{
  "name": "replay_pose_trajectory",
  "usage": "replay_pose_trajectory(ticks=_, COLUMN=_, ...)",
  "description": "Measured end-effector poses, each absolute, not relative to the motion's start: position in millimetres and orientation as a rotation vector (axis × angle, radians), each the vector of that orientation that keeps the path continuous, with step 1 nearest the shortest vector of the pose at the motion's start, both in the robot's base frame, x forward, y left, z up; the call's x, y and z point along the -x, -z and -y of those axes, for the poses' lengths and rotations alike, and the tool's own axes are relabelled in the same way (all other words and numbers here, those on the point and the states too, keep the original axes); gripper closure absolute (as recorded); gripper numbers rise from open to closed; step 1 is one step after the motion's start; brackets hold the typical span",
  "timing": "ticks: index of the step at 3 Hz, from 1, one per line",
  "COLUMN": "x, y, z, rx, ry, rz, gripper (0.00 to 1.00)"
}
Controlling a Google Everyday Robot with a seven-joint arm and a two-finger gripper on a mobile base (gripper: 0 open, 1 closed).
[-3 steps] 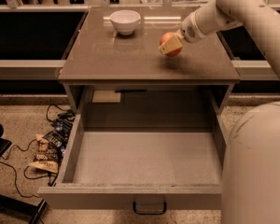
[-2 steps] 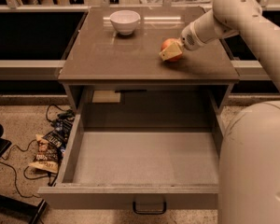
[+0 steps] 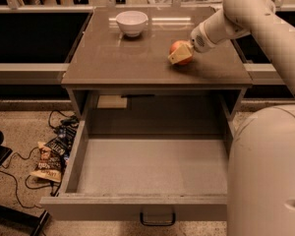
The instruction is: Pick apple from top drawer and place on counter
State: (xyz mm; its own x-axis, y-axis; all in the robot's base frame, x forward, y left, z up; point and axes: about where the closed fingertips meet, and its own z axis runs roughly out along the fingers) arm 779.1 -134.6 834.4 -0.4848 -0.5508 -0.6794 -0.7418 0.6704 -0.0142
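Observation:
The apple [image 3: 175, 46], red-orange, sits low on the right part of the counter [image 3: 123, 58], touching it or just above. My gripper [image 3: 178, 53] reaches in from the right and is opening around the apple, with one tan finger [image 3: 181, 57] across its front. The top drawer [image 3: 152, 163] is pulled fully open below the counter. Its grey floor is bare, and its dark loop handle [image 3: 158, 219] is at the front.
A white bowl [image 3: 132, 22] stands at the back left of the counter. Snack bags and cables [image 3: 51, 156] lie on the floor left of the drawer. My white body [image 3: 268, 176] fills the lower right. Dark shelves flank the cabinet.
The gripper has lowered the apple a little, down onto the counter. The drawer and the bowl have not moved.

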Motion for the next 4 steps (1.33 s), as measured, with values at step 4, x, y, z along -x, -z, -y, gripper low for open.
replay_pose_trajectory(ticks=4, x=-776.1, y=-853.5, z=140.3, rx=1.039, ry=-0.368, rz=-2.193, gripper=0.00)
